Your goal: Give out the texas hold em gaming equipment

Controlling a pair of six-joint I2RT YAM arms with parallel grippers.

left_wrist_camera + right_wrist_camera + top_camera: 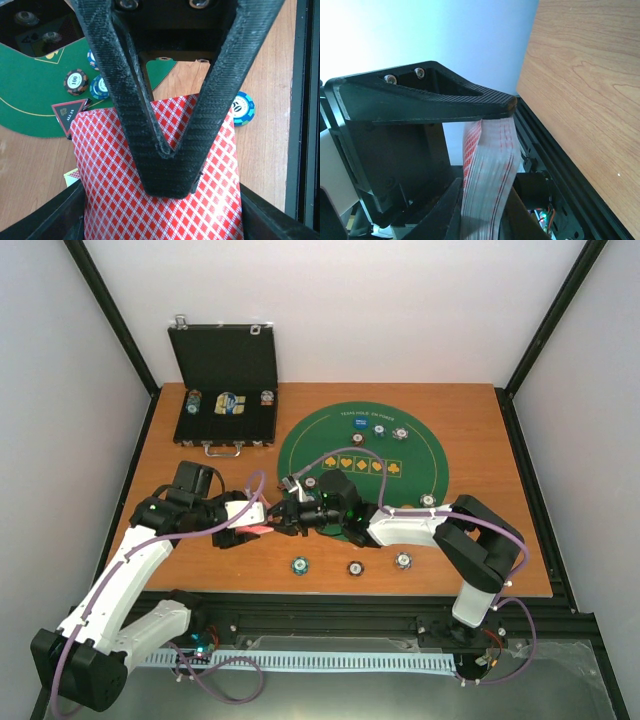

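The right gripper [485, 145] clamps the deck [110, 170] above the tabletop [200, 565], close to its near edge and left of centre. The left gripper [170, 185], fingers apart, points along the deck's long axis with its tips over the red back, probably touching and placed to slide a card off.

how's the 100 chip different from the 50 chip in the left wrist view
Colour: the 100 chip is brown with white stripes, while the 50 chip is blue.
Place: the 100 chip lies on the green mat, while the 50 chip lies on the bare wooden table, off the mat.
Both are round with striped rims, and both lie flat, number up.
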